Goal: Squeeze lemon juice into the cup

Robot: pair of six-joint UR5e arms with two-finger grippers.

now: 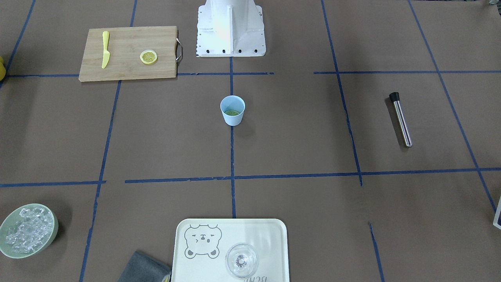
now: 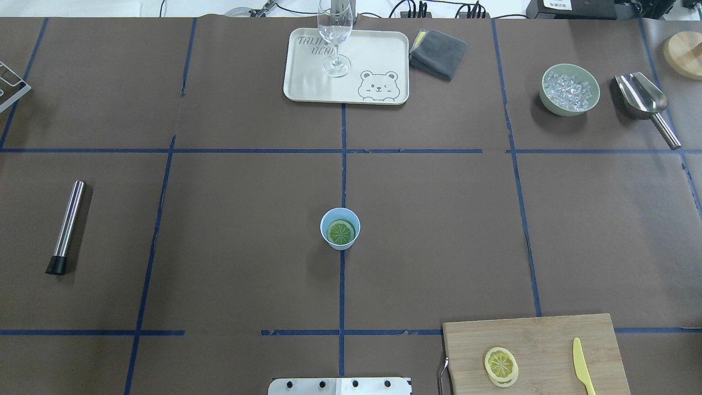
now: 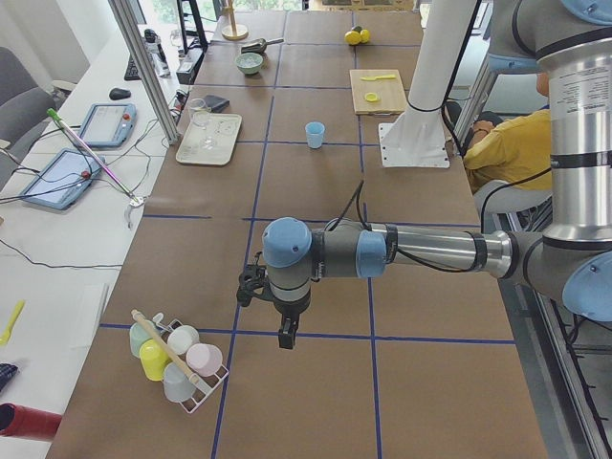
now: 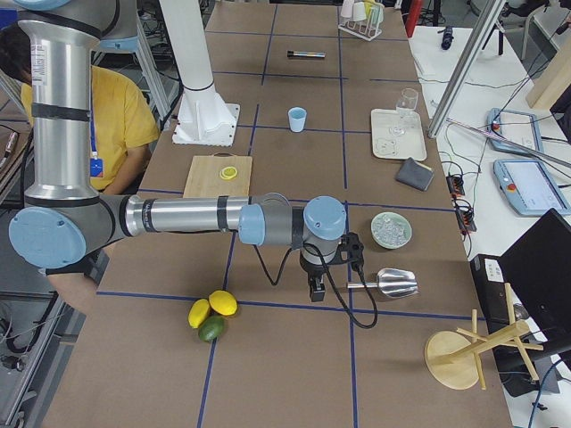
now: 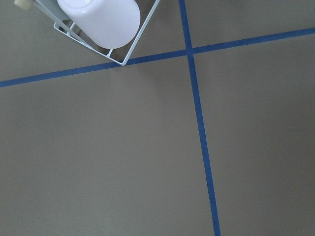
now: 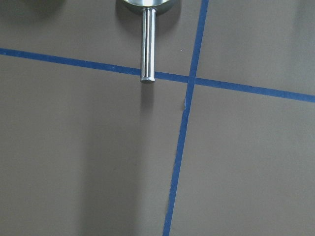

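Observation:
The light blue cup (image 2: 340, 241) stands upright at the table's middle, on a blue tape line. A round slice (image 2: 340, 232) lies flat inside it and looks greenish there. A lemon slice (image 2: 500, 363) with yellow rind lies on the wooden cutting board (image 2: 548, 334) near the robot's base, on its right. My left gripper (image 3: 286, 337) hangs far off at the table's left end, beside a cup rack. My right gripper (image 4: 315, 292) hangs at the right end, near the scoop. Both point down, and both are open. Neither wrist view shows any fingers.
A yellow plastic knife (image 2: 582, 373) lies on the board. A steel rod with a black tip (image 2: 66, 227) lies on the left. At the far edge are a tray (image 2: 378, 52) with a clear glass (image 2: 335, 38), a grey cloth (image 2: 437, 53), a green bowl of ice (image 2: 569, 90) and a metal scoop (image 2: 644, 101). A person in yellow sits behind the robot.

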